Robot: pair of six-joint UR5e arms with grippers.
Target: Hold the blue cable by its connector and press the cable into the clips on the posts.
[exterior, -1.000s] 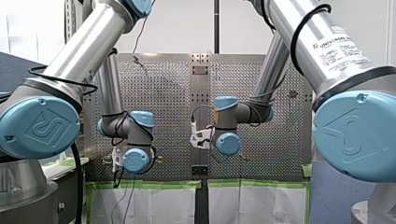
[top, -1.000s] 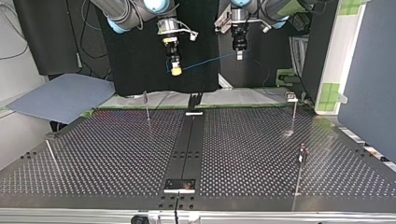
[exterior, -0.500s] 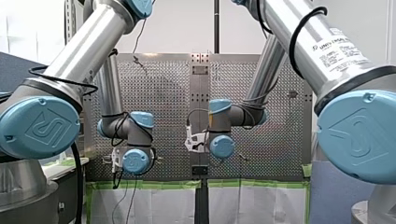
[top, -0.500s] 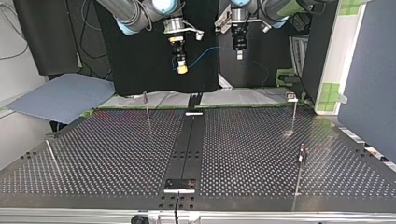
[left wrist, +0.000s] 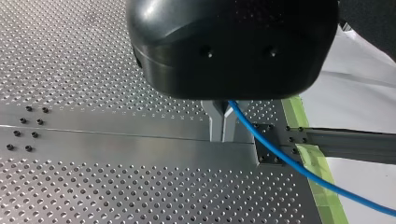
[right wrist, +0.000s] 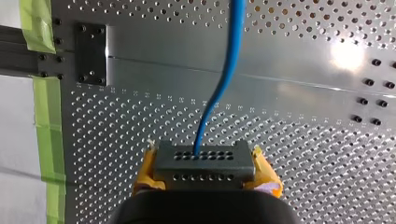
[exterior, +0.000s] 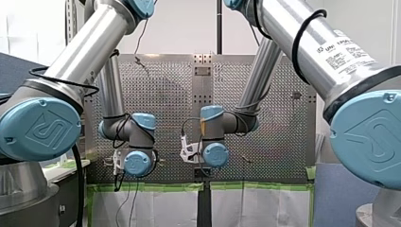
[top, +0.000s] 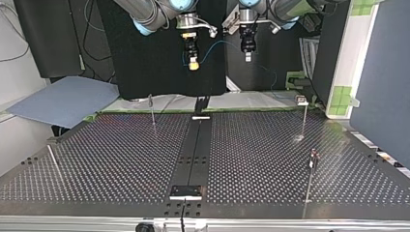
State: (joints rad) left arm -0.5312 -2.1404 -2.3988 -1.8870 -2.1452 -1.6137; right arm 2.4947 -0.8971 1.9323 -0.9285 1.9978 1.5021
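Right wrist view: connector covers much of my right gripper.

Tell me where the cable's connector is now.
The connector is clamped between the yellow pads of my right claw, high above the table's far edge, left of centre in the top view; the blue cable runs from it to my left claw.

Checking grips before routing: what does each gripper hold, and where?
My right gripper clamps the connector of the blue cable; my left gripper pinches the cable itself.

Even bright light; glare patch on table; soft focus.
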